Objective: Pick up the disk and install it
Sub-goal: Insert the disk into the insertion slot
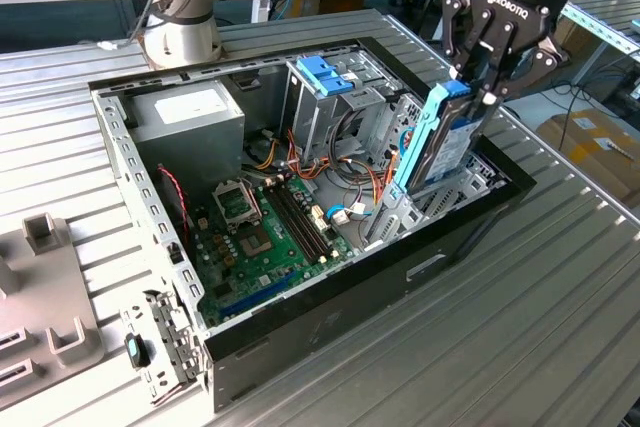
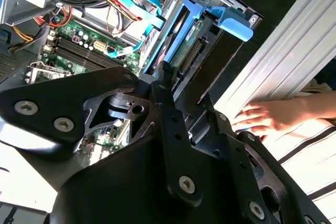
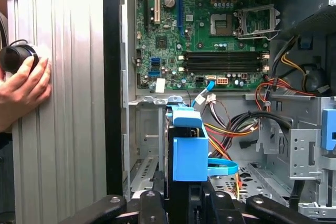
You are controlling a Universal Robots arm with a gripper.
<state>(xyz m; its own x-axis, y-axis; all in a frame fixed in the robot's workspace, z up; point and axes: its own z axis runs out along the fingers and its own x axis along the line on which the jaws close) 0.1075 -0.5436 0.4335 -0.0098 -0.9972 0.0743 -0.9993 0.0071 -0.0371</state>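
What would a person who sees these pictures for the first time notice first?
On the exterior view's right, the black gripper holds the disk upright at the end of the open computer case. Inside the case lies a green circuit board. In the first wrist view, a person's hand rests on the ribbed table beside the case.

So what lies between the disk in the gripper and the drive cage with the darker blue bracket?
Cables: in the first wrist view, orange and red wires and a light-blue flat cable cross the gap between the disk and the drive cage.
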